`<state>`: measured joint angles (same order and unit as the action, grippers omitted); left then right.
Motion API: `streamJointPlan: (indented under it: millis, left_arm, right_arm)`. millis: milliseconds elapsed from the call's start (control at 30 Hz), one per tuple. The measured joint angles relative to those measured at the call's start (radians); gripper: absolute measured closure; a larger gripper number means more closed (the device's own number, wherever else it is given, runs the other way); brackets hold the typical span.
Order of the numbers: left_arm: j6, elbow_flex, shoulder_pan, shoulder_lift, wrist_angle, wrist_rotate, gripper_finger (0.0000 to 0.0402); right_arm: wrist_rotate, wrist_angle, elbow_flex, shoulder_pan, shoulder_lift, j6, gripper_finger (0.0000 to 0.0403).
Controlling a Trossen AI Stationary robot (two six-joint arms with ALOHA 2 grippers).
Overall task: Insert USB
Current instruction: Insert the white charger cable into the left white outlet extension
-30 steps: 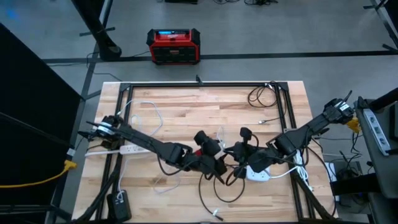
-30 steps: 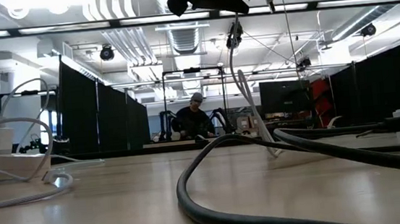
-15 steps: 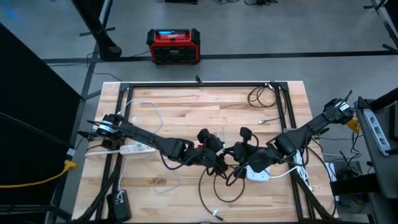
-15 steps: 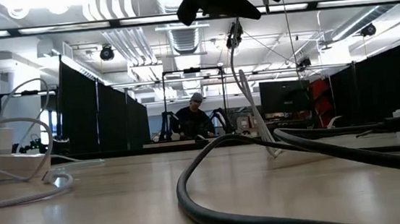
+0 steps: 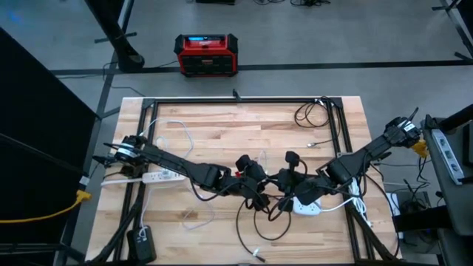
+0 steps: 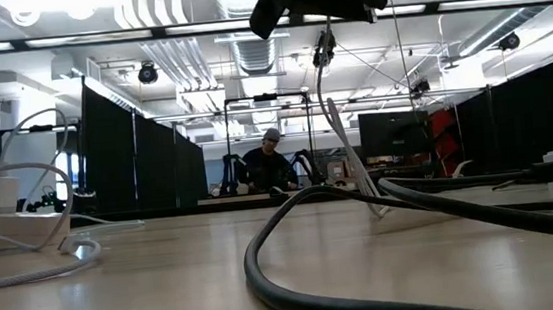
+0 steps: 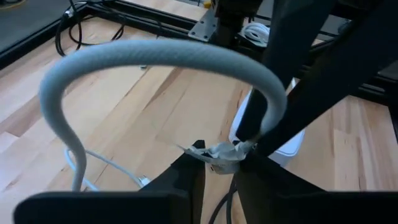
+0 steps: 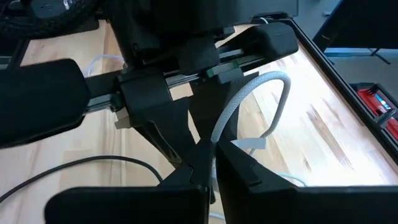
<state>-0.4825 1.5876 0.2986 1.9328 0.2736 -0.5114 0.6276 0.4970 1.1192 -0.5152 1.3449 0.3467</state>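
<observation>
Black cable across wooden table

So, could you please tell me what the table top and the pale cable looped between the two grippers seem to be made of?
The table top looks like butcher-block wood with a smooth, light finish: pale glued strips with visible grain. The pale cable seems to have a braided, matte fabric sleeve, judging by its fine woven texture; it could be textured plastic. The same cable shows in the right wrist view.

USB plug tip, perhaps taped, hidden between dark fingers
</observation>
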Motion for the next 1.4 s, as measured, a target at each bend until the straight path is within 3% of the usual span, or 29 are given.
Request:
streamJointPlan:
  millis: [300,533,900,1400]
  left_arm:
    - [-0.014,0.095,-0.002,-0.003,0.132,0.016,0.0301]
    - [-0.067,0.095,-0.026,-0.002,0.159,0.078,0.0292]
    - [-0.080,0.092,-0.042,0.021,0.150,0.074,0.0272]
    - [-0.080,0.099,-0.022,0.043,0.129,0.035,0.0285]
  right_arm:
    - [0.001,0.000,-0.016,0.000,0.000,0.000,0.0403]
    - [0.001,0.003,-0.016,0.000,0.000,-0.006,0.0403]
    - [0.005,0.003,-0.016,-0.006,0.000,-0.007,0.0403]
    - [0.001,-0.001,-0.016,-0.023,0.000,-0.007,0.0403]
